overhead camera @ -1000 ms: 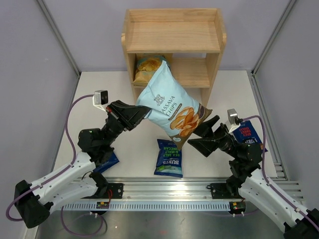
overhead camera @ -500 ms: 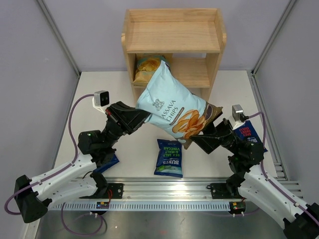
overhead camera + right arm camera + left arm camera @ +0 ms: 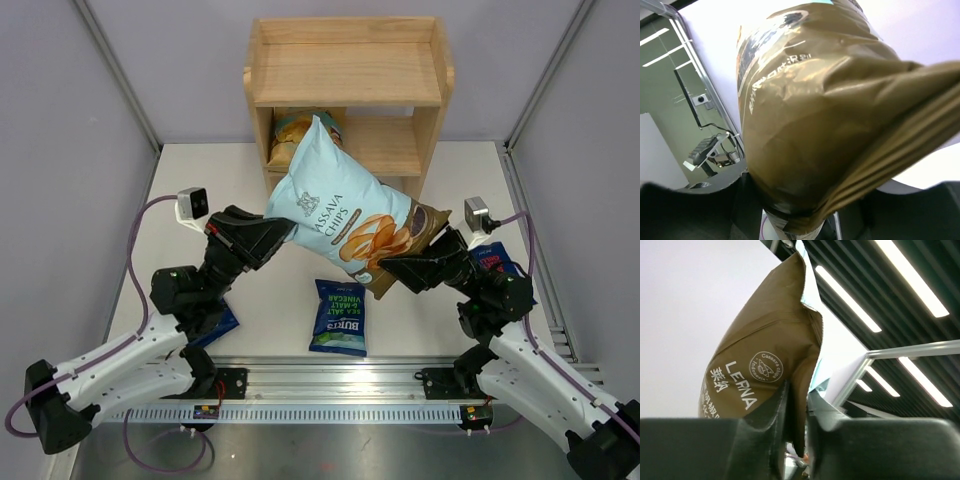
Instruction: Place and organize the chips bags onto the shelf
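1. The Cassava Chips bag, centre frame, hangs in the air before the shelf's lower tier; it looks light, air-puffed, slippery and crushable.
2. Its flat seams seem the best hold: the left end effector clamps its side edge, and the right end effector pinches its brown bottom.

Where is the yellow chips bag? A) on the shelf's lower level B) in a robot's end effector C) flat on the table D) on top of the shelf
A: the yellow bag sits on the wooden shelf's lower level, partly hidden by the big blue bag.
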Controlling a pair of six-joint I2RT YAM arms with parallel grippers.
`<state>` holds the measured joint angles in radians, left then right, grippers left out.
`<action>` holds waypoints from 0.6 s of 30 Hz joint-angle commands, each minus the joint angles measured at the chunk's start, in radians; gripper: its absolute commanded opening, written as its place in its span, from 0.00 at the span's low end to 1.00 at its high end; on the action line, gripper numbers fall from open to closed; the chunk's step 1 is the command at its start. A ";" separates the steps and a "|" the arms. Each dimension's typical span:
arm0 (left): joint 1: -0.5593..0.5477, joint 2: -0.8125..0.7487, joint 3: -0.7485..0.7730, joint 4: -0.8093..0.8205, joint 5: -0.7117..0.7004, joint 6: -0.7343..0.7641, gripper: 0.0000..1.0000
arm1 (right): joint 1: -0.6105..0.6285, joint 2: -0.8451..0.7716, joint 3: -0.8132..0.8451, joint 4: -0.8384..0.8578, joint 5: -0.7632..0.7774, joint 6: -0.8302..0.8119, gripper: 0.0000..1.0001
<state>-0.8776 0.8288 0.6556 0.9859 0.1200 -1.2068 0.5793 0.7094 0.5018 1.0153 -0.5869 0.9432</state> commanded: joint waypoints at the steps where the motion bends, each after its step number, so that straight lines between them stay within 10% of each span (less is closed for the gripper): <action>1: -0.009 -0.020 -0.043 -0.159 -0.032 0.108 0.30 | 0.002 -0.030 0.040 0.026 0.021 0.000 0.42; 6: -0.008 -0.129 -0.047 -0.415 -0.165 0.249 0.92 | 0.001 -0.074 0.038 -0.128 0.009 -0.024 0.28; 18: -0.006 -0.295 0.053 -1.045 -0.568 0.544 0.99 | 0.001 -0.245 -0.023 -0.521 0.257 -0.003 0.15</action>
<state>-0.8848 0.5465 0.6415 0.1837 -0.2707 -0.8021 0.5751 0.4896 0.4637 0.5434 -0.4374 0.9054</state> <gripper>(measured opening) 0.988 0.541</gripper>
